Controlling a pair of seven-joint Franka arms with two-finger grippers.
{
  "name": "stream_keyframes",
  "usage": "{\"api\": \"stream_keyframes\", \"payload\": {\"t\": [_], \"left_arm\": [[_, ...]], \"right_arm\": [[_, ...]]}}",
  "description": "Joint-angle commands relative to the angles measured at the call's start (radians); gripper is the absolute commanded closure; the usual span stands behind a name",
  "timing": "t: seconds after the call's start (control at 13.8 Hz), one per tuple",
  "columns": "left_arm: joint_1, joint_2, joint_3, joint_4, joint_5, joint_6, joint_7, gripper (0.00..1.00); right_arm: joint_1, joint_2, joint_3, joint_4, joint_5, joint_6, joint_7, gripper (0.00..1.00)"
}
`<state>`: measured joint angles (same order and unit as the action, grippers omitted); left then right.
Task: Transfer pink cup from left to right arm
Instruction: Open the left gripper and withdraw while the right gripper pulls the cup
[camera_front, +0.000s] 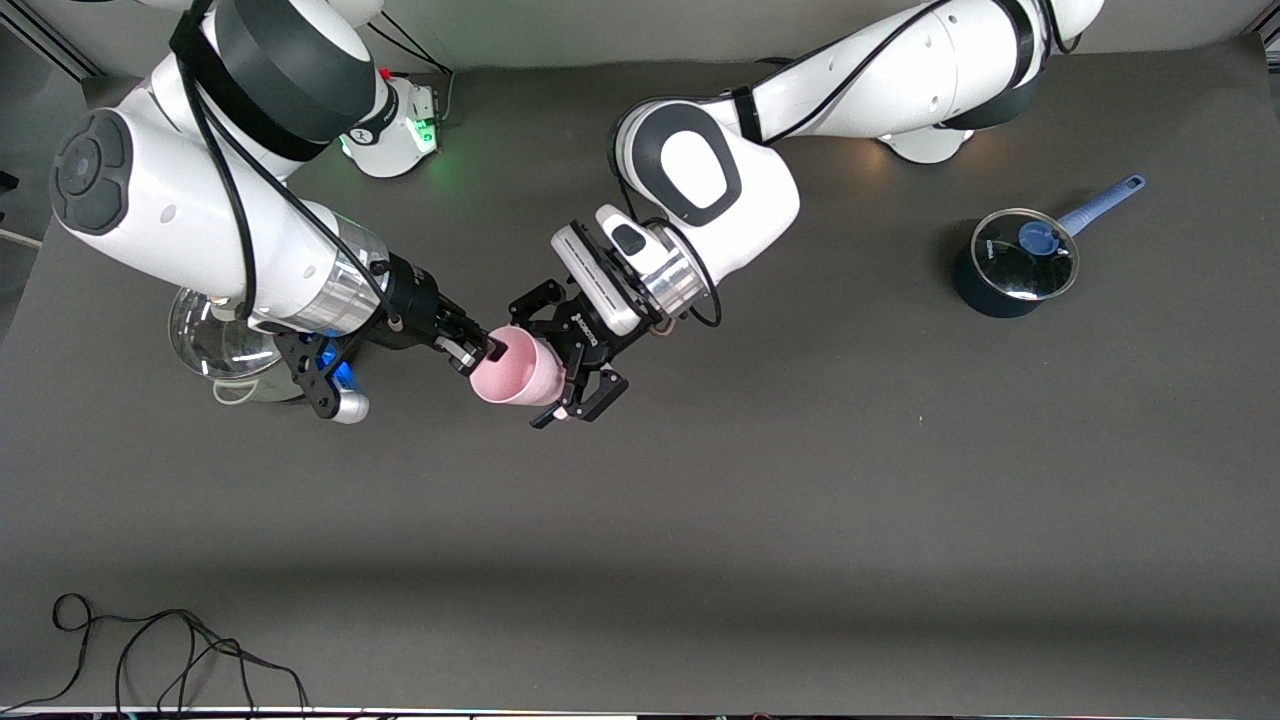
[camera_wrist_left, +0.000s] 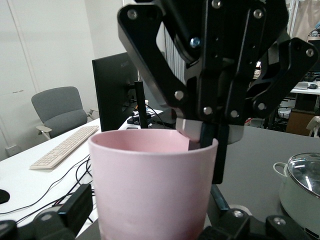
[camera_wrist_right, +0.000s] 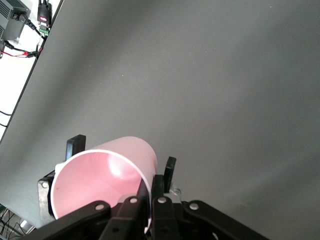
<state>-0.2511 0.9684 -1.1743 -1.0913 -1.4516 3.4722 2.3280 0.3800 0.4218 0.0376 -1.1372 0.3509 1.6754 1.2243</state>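
1. Two arms with glossy white rounded shells and dark grey joint bands are seen, each rising from a white round base.
2. A green light is shown on the right arm's base (camera_front: 392, 135).
3. Black cables are run along the outside of both arms.
4. A brushed silver metal ring is fitted at each wrist.
5. A white and grey block-shaped camera housing (camera_front: 598, 275) is mounted at the left arm's wrist.
6. The black two-finger left gripper (camera_front: 566, 368) is built of linked plates studded with silver screws.
7. The black right gripper (camera_front: 482, 352) carries silver-grey pads (camera_wrist_left: 192, 129), and a blue glow is seen beneath its wrist.
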Motion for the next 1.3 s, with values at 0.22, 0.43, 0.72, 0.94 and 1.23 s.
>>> {"api": "stream_keyframes", "payload": {"t": [0.22, 0.43, 0.72, 0.94, 1.23], "left_arm": [[0.116, -0.022, 0.001, -0.1, 0.074, -0.016, 0.001, 0.0], [0.286, -0.03, -0.002, -0.226, 0.14, -0.218, 0.04, 0.0], [0.548, -0.036, -0.004, -0.415, 0.16, -0.54, 0.14, 0.0], [0.705, -0.034, 0.005, -0.518, 0.23, -0.735, 0.189, 0.0], [0.877, -0.033, 0.056, -0.597, 0.477, -0.983, 0.172, 0.0]], "right_arm": [[-0.007, 0.005, -0.008, 0.025, -0.116, 0.098, 0.001, 1.0], [-0.044, 0.005, -0.027, 0.024, -0.171, 0.107, -0.058, 1.0], [-0.248, -0.003, -0.027, 0.011, -0.175, 0.086, -0.338, 1.0], [-0.381, -0.009, -0.027, 0.011, -0.239, -0.005, -0.659, 1.0], [-0.495, -0.012, -0.03, 0.011, -0.368, -0.094, -1.126, 1.0]]}}
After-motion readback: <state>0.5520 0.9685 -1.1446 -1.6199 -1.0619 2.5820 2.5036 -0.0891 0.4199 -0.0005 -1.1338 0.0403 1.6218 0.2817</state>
